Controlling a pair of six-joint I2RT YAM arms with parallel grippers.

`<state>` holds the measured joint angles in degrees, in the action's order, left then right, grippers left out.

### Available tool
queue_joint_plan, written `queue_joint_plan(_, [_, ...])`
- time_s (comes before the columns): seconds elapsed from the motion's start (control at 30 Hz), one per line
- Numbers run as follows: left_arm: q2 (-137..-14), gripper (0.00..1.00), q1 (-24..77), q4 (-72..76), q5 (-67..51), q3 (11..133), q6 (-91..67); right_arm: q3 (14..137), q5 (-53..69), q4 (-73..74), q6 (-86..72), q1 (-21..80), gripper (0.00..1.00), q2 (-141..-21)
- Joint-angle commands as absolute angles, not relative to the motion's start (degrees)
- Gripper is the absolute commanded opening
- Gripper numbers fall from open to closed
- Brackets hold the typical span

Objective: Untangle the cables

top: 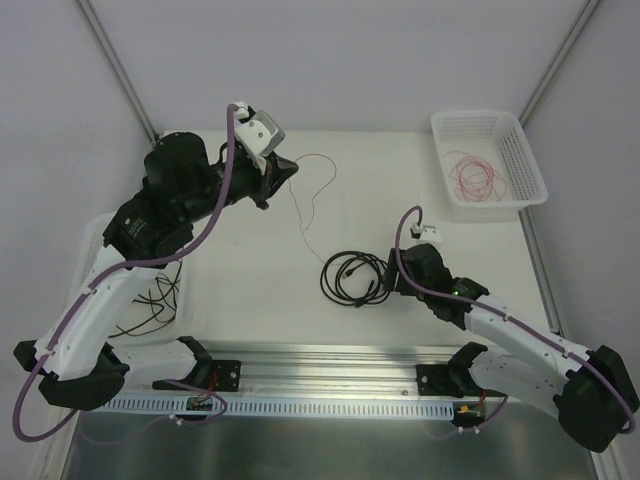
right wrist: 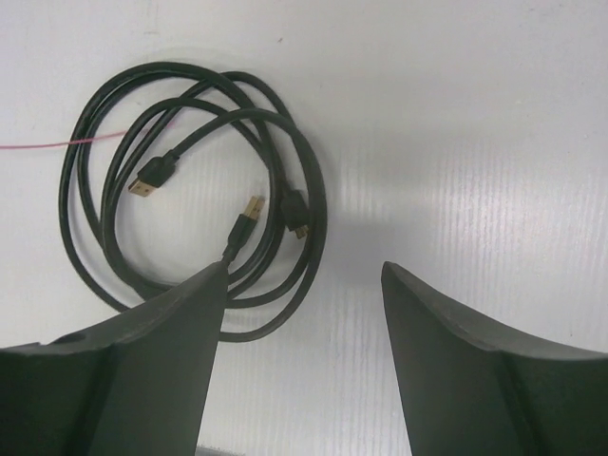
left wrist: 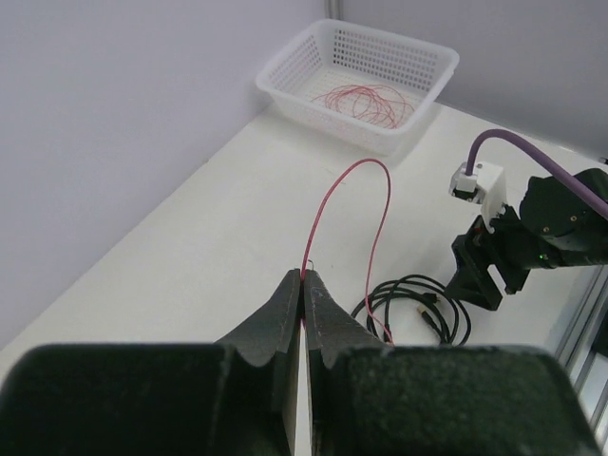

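My left gripper (top: pixel 291 168) is shut on one end of a fine red wire (top: pixel 313 208) high above the table, just left of its middle. In the left wrist view the wire (left wrist: pixel 366 162) rises from the shut fingertips (left wrist: pixel 304 277) in a loop, then drops towards a coil of black cable (left wrist: pixel 412 277). That coil (top: pixel 324 280) lies at the table's middle, with small plug ends inside it. My right gripper (top: pixel 386 283) is open and empty at the coil's right edge. In the right wrist view the coil (right wrist: pixel 152 176) lies left of the spread fingers (right wrist: pixel 304 275), and the red wire (right wrist: pixel 57 145) enters from the left.
A white basket (top: pixel 525 160) at the back right holds loops of red wire; it also shows in the left wrist view (left wrist: pixel 285 95). More thin black cables (top: pixel 155 300) lie at the near left under my left arm. A metal rail (top: pixel 330 375) runs along the near edge.
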<state>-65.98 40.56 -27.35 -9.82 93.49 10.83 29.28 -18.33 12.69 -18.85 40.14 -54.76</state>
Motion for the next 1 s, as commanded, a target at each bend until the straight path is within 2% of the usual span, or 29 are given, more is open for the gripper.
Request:
queue_joint_plan(0.0, [-66.4, 0.0, 41.0, -30.9, -5.4, 96.6, 9.2, 33.2, -17.1, 14.8, -18.8, 42.3, 0.69, -53.3])
queue_joint_plan(0.23, [-66.3, 0.0, 41.0, -33.1, -3.8, 97.0, 7.8, 35.2, -14.8, 13.9, -16.0, 47.5, 0.69, -51.6])
queue_joint_plan(0.37, [-66.4, 0.0, 41.0, -33.6, -0.4, 88.7, 5.4, 36.0, -11.7, 12.6, -14.7, 48.6, 0.68, -49.8])
queue_joint_plan(0.47, [-67.2, 0.0, 41.0, -33.6, 2.9, 83.0, -1.7, 35.9, -8.2, 9.6, -13.3, 49.9, 0.68, -47.7])
queue_joint_plan(0.63, [-69.2, 0.0, 41.1, -33.6, -1.2, 77.2, -13.3, 35.9, -1.3, 1.2, -11.5, 52.7, 0.67, -47.7])
queue_joint_plan(0.97, [-71.2, 0.0, 42.8, -33.6, 4.0, 73.8, -35.9, 41.6, -0.5, -9.4, -7.5, 58.9, 0.66, -58.6])
